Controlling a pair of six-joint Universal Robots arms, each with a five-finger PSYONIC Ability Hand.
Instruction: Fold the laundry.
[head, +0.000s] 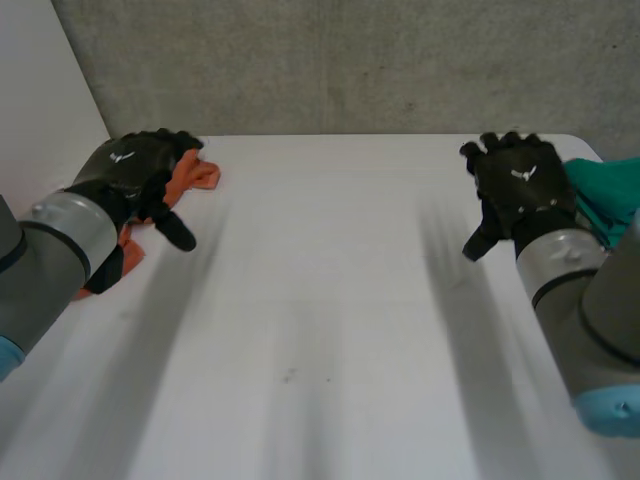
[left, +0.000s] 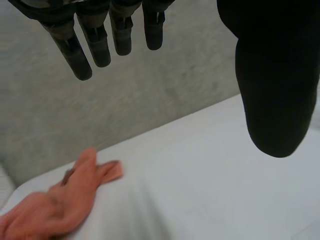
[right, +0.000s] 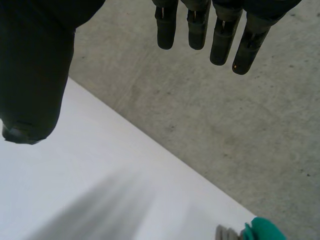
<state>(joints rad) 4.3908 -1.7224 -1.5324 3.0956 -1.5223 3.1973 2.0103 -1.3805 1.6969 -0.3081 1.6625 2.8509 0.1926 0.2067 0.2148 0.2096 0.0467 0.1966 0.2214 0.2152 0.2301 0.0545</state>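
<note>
An orange cloth (head: 190, 177) lies crumpled at the table's far left, partly under my left arm. My left hand (head: 140, 165) hovers over it, open, with fingers straight and thumb spread. In the left wrist view the orange cloth (left: 60, 200) lies on the table below the fingers (left: 95, 42), apart from them. A green cloth (head: 610, 195) lies at the table's far right edge, behind my right arm. My right hand (head: 520, 180) is open above the table beside it. In the right wrist view a bit of the green cloth (right: 262, 230) shows at the table's corner, far from the fingers (right: 220, 35).
The white table (head: 330, 300) stretches between the two arms. A grey wall (head: 350, 60) stands behind its far edge, and a white panel (head: 40, 90) rises at the left.
</note>
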